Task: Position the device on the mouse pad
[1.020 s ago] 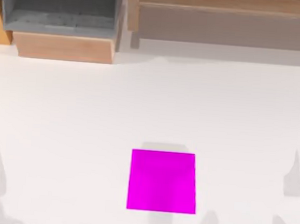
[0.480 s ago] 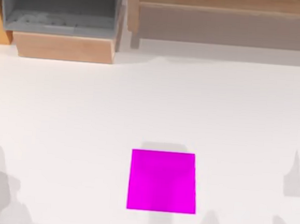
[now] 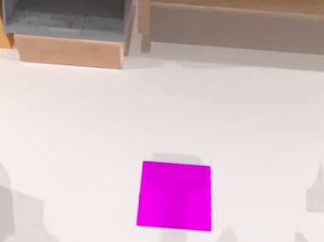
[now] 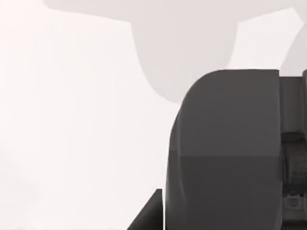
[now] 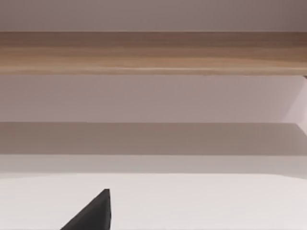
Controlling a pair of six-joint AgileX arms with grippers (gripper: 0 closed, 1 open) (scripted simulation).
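The device [image 4: 225, 148] is seen close under the left wrist camera, its finger state indeterminable, while the mouse pad [image 3: 175, 196] lies bare near the tabletop's front edge; transport is judged under way, and centring above it is required next.

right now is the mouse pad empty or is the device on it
Empty. In the top view the mouse pad lies flat and bare; the device sits close under the left wrist camera, off the pad.
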